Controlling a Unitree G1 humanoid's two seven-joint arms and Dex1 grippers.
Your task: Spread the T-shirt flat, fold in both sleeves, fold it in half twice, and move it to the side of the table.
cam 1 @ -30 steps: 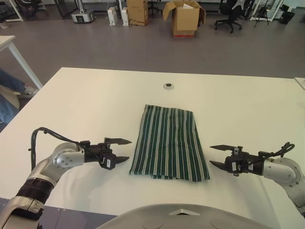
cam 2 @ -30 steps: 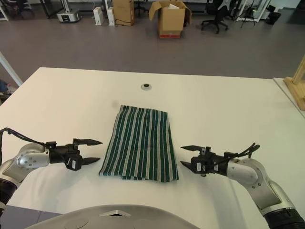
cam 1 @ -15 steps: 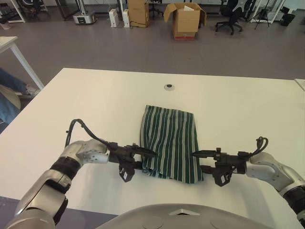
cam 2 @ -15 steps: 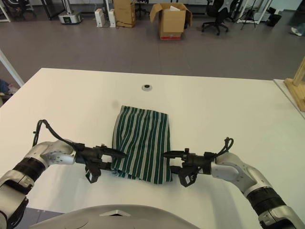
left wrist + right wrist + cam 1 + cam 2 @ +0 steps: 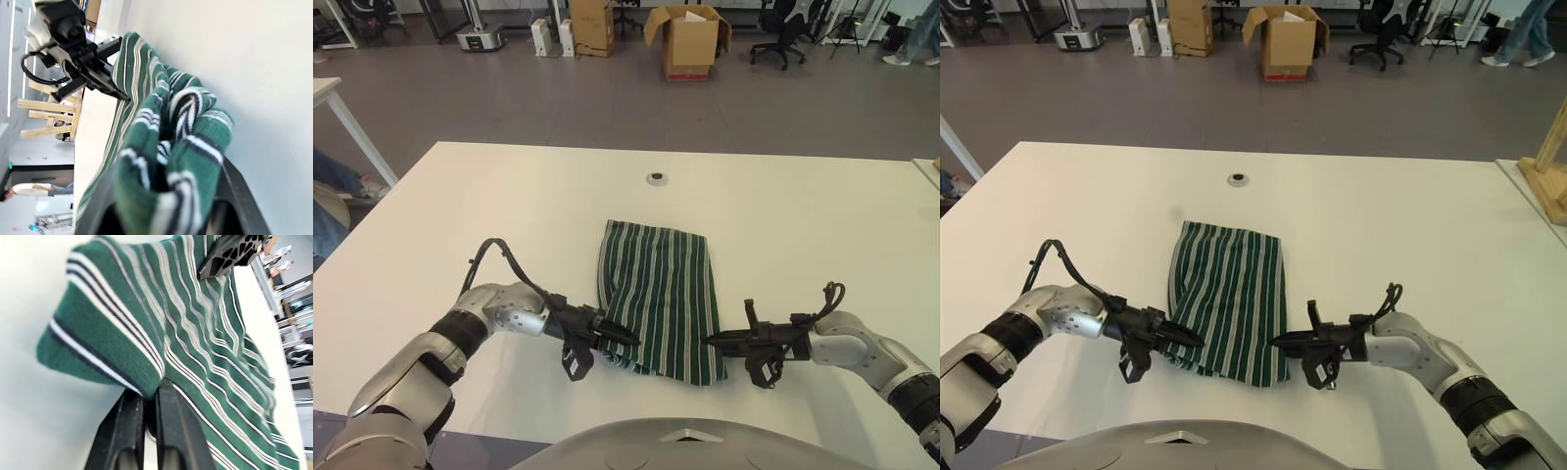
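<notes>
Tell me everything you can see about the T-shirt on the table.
The T-shirt is green knit fabric with thin white and dark stripes, folded into a narrow rectangle. It lies on the white table, its long side running away from the robot. The far part lies flat; the near edge is bunched up, where the left tool pinches the near left corner and the right tool pinches the near right corner.

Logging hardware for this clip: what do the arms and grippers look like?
The left arm and right arm have rounded silver-grey shells with black ribbed bands further up. A black cable loops over each wrist. The left gripper and right gripper are black, each with two long, thin, pointed fingers.
</notes>
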